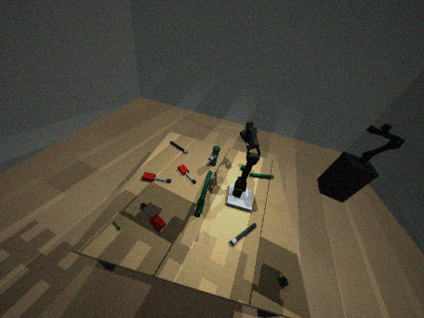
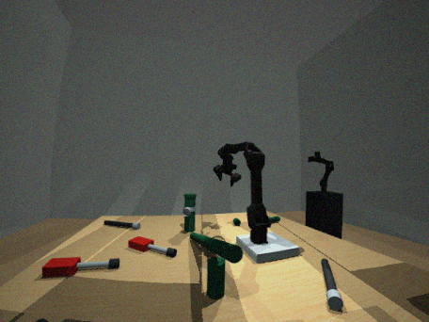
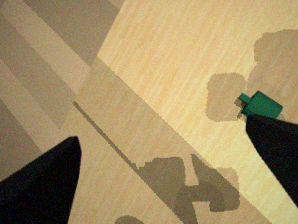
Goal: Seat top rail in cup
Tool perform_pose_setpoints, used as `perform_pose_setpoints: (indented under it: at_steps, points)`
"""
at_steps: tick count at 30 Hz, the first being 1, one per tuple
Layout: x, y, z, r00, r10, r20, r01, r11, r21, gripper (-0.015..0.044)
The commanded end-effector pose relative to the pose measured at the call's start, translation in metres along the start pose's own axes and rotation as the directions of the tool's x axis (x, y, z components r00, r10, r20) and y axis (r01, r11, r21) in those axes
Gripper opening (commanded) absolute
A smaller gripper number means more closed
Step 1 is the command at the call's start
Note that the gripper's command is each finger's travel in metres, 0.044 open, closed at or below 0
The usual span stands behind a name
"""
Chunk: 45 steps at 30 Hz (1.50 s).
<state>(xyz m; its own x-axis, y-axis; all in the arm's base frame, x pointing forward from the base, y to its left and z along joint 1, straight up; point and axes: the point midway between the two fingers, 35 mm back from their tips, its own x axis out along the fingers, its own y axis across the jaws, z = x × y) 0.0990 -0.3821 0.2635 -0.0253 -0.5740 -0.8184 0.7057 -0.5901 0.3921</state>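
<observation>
The green big post (image 1: 215,158) (image 2: 189,223) stands upright beyond the rail. A grey fitting (image 2: 188,211), apparently the band with its cup, sits on its upper part below the flared cap (image 2: 190,195). The long green rail (image 1: 205,191) (image 2: 212,245) lies across the top of a short green post (image 2: 215,282). Its far end is lower than the grey fitting and apart from the big post. The loop cap is too dark to make out clearly. My gripper (image 2: 227,181) (image 3: 165,133) is open and empty, high above the table, clear of the rail.
Red-handled tools (image 1: 149,177) (image 2: 140,244) and a black rod (image 1: 178,147) (image 2: 121,224) lie to the left. A dark rod (image 1: 246,231) (image 2: 329,280) lies right of the rail. Another green bar (image 1: 261,176) lies behind my white base (image 1: 241,202) (image 2: 275,255). A second arm stands on a dark box (image 1: 346,178) (image 2: 324,212).
</observation>
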Motion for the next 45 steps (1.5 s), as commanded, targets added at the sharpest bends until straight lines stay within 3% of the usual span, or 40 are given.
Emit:
perform_pose_setpoints:
  at_steps: [1,6,13,18,24,37,41,45]
  points:
    - [-0.027,0.015,-0.068,0.991,0.069,-0.11,-0.099,0.951,-0.293,0.044]
    - [-0.064,0.016,-0.143,0.96,0.133,-0.245,-0.255,0.769,-0.585,0.044]
    - [-0.121,-0.013,-0.234,0.887,0.175,-0.427,-0.461,0.361,-0.81,0.044]
    - [-0.158,-0.052,-0.285,0.811,0.141,-0.568,-0.568,-0.043,-0.822,0.044]
    - [-0.2,-0.118,-0.33,0.701,0.041,-0.712,-0.584,-0.54,-0.605,0.044]
    - [-0.204,-0.125,-0.334,0.689,0.026,-0.725,-0.57,-0.597,-0.564,0.044]
    - [-0.195,-0.112,-0.333,0.695,0.03,-0.718,-0.485,-0.719,-0.499,0.044]
    - [-0.178,-0.089,-0.33,0.705,0.035,-0.708,-0.305,-0.887,-0.347,0.044]
